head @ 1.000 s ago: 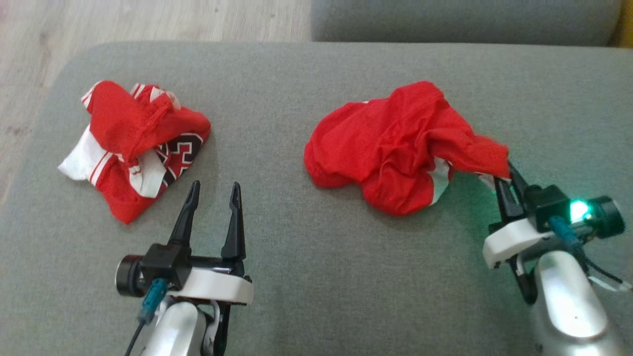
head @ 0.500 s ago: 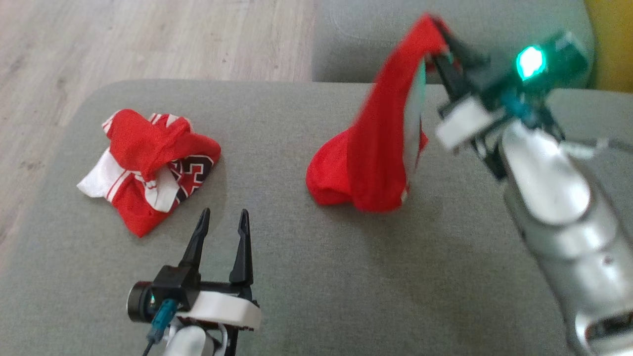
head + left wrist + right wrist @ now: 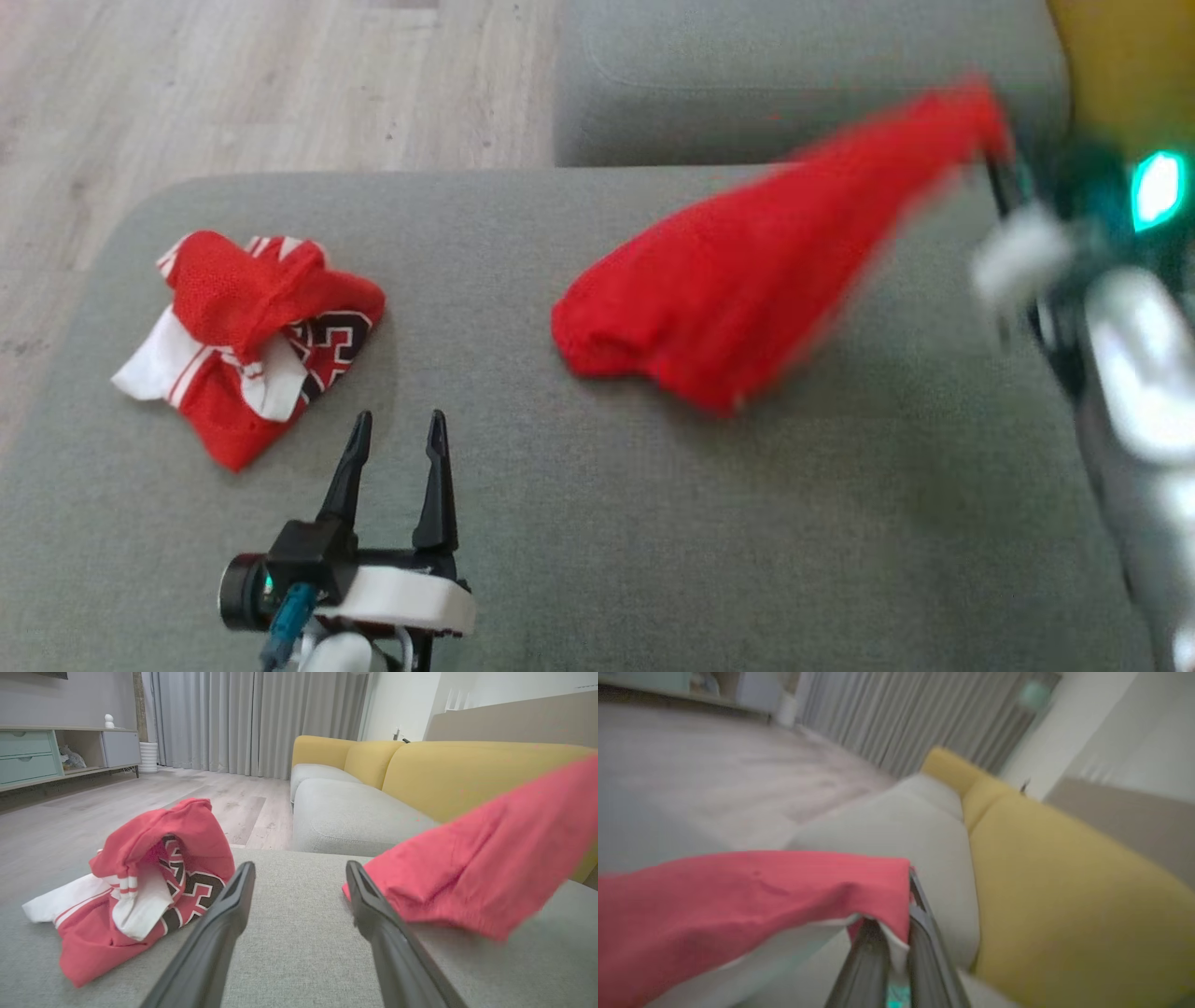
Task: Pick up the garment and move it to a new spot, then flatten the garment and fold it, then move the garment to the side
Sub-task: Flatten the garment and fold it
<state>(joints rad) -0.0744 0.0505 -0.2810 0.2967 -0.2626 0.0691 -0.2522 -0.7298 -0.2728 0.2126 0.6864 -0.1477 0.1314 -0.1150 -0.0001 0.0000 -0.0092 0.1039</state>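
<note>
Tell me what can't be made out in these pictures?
Head view: motion blur smears the right gripper and the lifted red garment, so its folds are unreadable.
Right wrist view: blurred; cloth covers the jaws' tips.
Left wrist view: the garment's top is cut off by the right edge.
The crumpled jersey: folds hide most of its print.

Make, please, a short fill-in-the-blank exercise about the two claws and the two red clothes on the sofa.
1. The right claw is ____ on the plain garment.
2. The left claw is ____ and holds nothing.
3. The striped jersey lies on the robot's ____ side.
Missing words: shut; open; left.
</note>
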